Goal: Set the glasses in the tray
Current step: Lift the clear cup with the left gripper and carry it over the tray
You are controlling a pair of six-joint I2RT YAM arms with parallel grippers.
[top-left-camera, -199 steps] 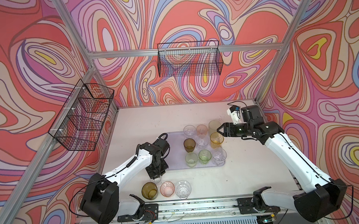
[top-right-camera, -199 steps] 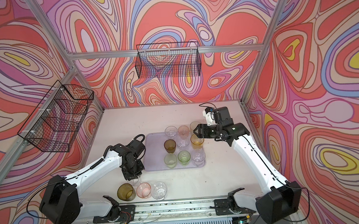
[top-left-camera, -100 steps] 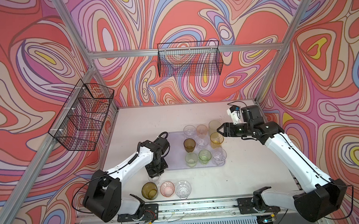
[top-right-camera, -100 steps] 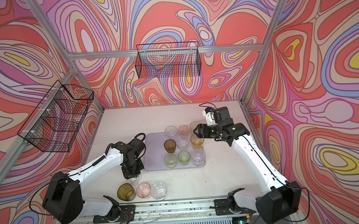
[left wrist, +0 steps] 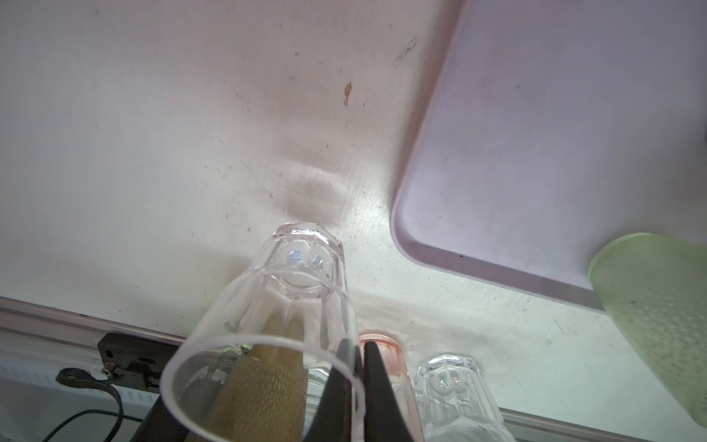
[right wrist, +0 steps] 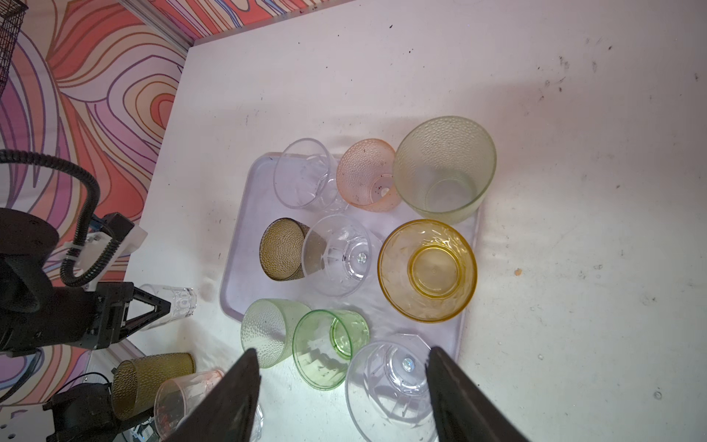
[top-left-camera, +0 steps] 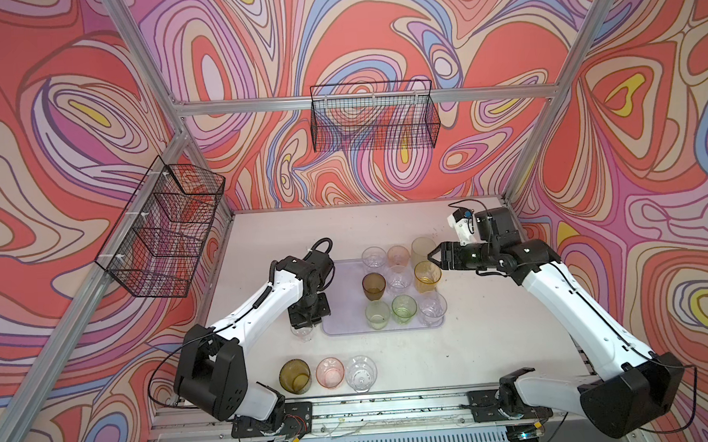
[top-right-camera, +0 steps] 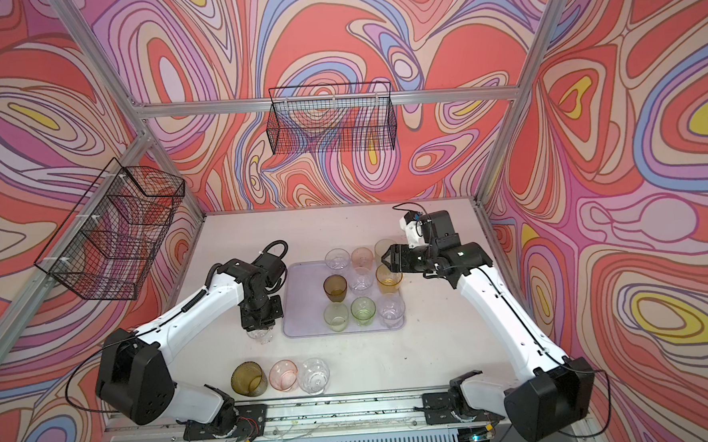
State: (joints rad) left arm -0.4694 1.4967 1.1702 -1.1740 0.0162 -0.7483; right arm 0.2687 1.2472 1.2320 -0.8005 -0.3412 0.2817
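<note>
A clear glass [left wrist: 264, 325] is pinched by its rim in the left fingers [left wrist: 377, 386], one finger inside and one outside. It is just beside the near left corner of the tray [top-left-camera: 343, 289], not in it. The pale purple tray lies in the middle of the table [top-left-camera: 475, 340]. Nine glasses [top-left-camera: 397, 277] stand on it in three rows. A brown glass [top-left-camera: 294, 375], a pink glass [top-left-camera: 330, 372] and a second clear glass [top-left-camera: 360, 372] stand in a line near the table's front. The right fingers [right wrist: 233, 402] are spread wide over the tray's right side and hold nothing.

The table is white with dark specks and scratches. The walls have swirly red, pink and purple lines. Black wire baskets [top-left-camera: 374, 119] hang on them.

In both top views the left arm covers most of the held glass. I cannot tell if its bottom touches the table. In the left wrist view a green glass [left wrist: 658, 313] is cut off at the edge.
</note>
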